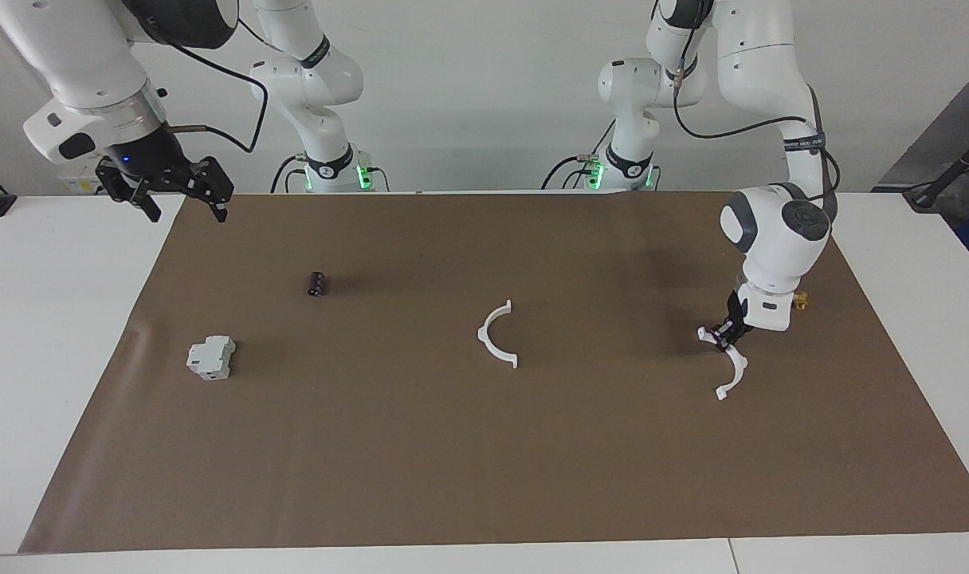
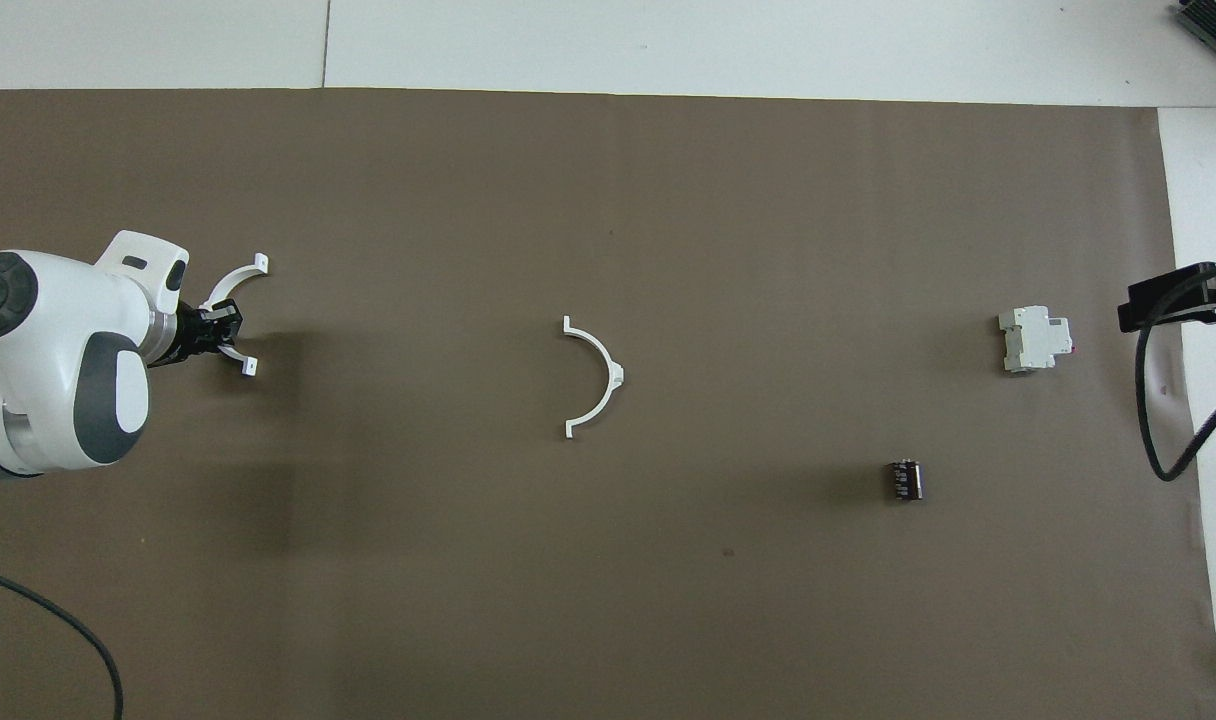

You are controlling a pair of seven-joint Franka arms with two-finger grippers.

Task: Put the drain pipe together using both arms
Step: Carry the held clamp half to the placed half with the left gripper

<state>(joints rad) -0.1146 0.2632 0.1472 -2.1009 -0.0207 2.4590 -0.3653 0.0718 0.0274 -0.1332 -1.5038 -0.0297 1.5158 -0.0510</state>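
White half-ring lies clamped in the left claw at its end of the table; right claw, fingers apart, waits over the table edge.

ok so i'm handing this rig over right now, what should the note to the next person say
Left end effector: shut on one half-ring at the left arm's end of the mat.
Right end effector: open, empty, waiting over the mat's edge at the right arm's end.
Second half-ring: loose at mid-mat.
Done: first piece gripped.
Left: grip the second piece, join the two into a ring.
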